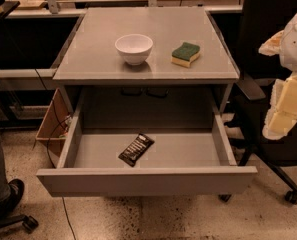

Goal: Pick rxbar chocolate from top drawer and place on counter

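Note:
The rxbar chocolate (136, 149) is a dark wrapper with white lettering. It lies flat and slanted on the grey floor of the top drawer (145, 180), near the front and a little left of middle. The drawer is pulled fully open below the counter (93, 59). My gripper (283, 109) hangs at the right edge of the view, a white and pale yellow shape. It is to the right of the counter and drawer, well apart from the bar, and holds nothing that I can see.
A white bowl (134, 48) and a green-and-yellow sponge (185, 54) sit on the counter near its front. A black office chair (268, 149) stands to the right, behind my arm. A cardboard box (53, 126) and cables are at the left, and a person's leg and shoe (0, 184) at the lower left.

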### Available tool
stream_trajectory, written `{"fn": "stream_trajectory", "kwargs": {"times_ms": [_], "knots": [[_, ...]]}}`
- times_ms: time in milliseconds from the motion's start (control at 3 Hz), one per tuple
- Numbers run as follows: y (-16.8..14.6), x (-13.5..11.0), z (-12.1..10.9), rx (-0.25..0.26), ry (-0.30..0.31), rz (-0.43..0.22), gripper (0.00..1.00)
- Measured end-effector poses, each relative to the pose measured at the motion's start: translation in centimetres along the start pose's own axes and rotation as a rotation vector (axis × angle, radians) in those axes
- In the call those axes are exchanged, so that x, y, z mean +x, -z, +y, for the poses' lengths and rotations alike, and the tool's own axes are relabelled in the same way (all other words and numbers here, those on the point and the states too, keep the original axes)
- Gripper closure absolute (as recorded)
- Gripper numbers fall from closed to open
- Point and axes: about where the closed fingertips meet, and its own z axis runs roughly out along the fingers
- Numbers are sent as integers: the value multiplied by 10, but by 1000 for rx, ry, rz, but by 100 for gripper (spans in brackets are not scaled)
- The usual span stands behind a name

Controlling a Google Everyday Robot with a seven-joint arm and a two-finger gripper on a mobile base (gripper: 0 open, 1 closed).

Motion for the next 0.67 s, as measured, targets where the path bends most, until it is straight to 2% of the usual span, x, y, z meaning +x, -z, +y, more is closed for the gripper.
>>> {"fn": "stream_trajectory", "kwargs": {"times_ms": [333, 667], "knots": [[-5, -2, 0, -2, 4, -6, 0], [-30, -9, 0, -13, 26, -34, 0]]}}
